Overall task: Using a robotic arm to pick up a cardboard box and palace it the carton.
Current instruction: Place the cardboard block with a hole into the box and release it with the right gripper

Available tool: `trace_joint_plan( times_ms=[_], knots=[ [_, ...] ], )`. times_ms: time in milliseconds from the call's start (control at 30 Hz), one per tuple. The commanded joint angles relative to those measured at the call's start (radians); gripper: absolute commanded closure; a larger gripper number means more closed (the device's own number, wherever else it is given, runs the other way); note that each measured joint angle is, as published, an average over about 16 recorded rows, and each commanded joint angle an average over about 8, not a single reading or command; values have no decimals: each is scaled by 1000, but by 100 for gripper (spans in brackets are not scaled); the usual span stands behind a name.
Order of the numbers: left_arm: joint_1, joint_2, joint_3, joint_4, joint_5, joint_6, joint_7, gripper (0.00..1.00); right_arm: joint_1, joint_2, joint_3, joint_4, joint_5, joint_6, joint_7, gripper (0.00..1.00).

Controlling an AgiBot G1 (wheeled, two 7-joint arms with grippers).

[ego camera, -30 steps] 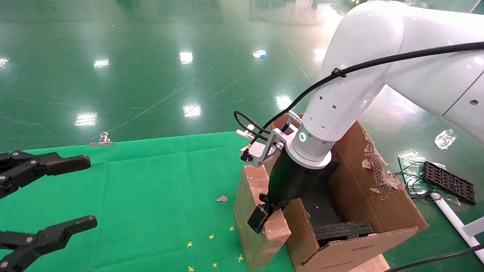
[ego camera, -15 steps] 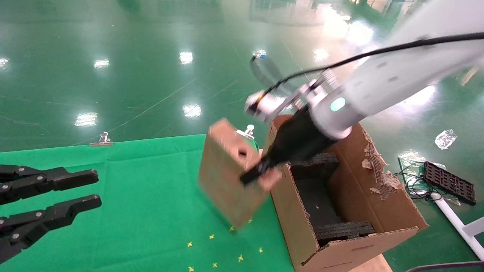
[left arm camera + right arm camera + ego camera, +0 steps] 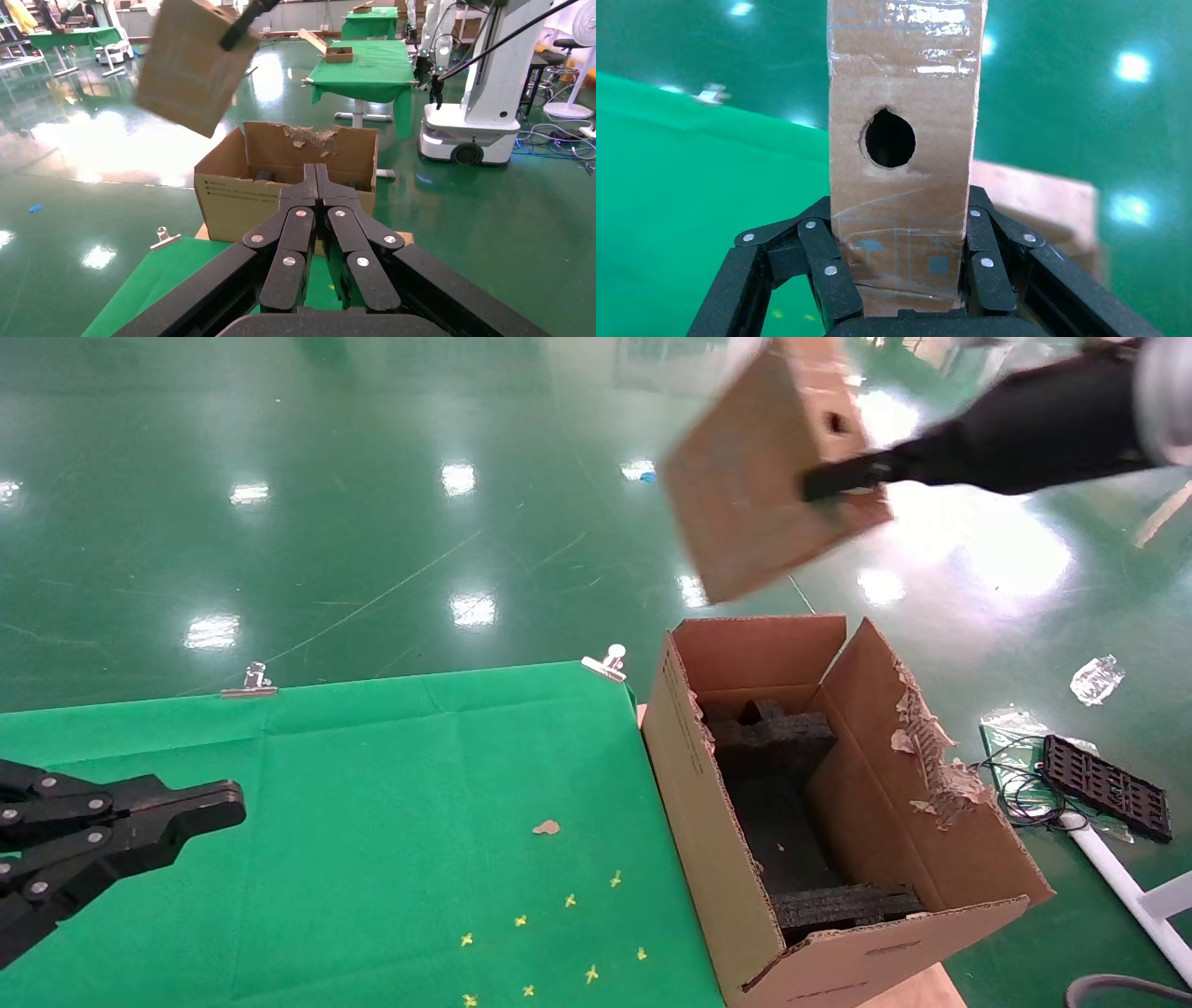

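The small cardboard box (image 3: 759, 477) hangs tilted in the air, high above the far end of the carton (image 3: 708, 822). My right gripper (image 3: 824, 481) is shut on its narrow holed end. Only the black gripper body shows in the head view; the white arm is almost out of frame. In the right wrist view the fingers (image 3: 831, 270) clamp both sides of the taped box (image 3: 902, 161) below its round hole. The carton stands open with a torn right flap and black foam blocks (image 3: 778, 738) inside. My left gripper (image 3: 209, 808) is shut and empty over the green cloth at the left; it also shows in its wrist view (image 3: 315, 175).
The green cloth (image 3: 372, 775) covers the table, held by metal clips (image 3: 249, 682). A cardboard scrap (image 3: 547, 827) and small yellow marks lie on it. A black grid tray (image 3: 1103, 786) and cables lie on the floor to the right. Other tables and robots stand beyond the carton (image 3: 232, 193).
My right arm has swung the cardboard box up from beside the carton's left wall to high above its far end. My left gripper's fingers have closed together.
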State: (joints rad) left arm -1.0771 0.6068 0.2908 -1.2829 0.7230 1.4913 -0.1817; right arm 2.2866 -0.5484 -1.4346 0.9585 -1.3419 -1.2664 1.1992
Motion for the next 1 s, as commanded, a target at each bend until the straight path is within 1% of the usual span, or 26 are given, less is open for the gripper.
trace_joint_plan(
  times_ms=[33, 233, 267, 467, 633, 867, 1000],
  knots=[
    [0, 0, 0, 0, 0, 0, 0, 83, 21, 22, -3, -36, -28, -13, -14, 100],
    [0, 0, 1, 0, 0, 0, 0, 8, 9, 55, -50, -92, -99, -74, -13, 100],
    [0, 0, 1, 0, 0, 0, 0, 0, 1, 58, -58, -99, -106, -83, -10, 100],
    [0, 0, 1, 0, -1, 0, 0, 0, -79, 62, -103, -149, -116, -107, 9, 100],
    [0, -1, 1, 0, -1, -1, 1, 0, -140, 45, -129, -208, -125, -91, 9, 100],
    [0, -1, 2, 0, -1, -1, 1, 0, -180, 14, -147, -276, -135, -84, 0, 100],
    [0, -1, 2, 0, -1, -1, 1, 0, -216, -7, -154, -322, -131, -66, -9, 100]
  ],
)
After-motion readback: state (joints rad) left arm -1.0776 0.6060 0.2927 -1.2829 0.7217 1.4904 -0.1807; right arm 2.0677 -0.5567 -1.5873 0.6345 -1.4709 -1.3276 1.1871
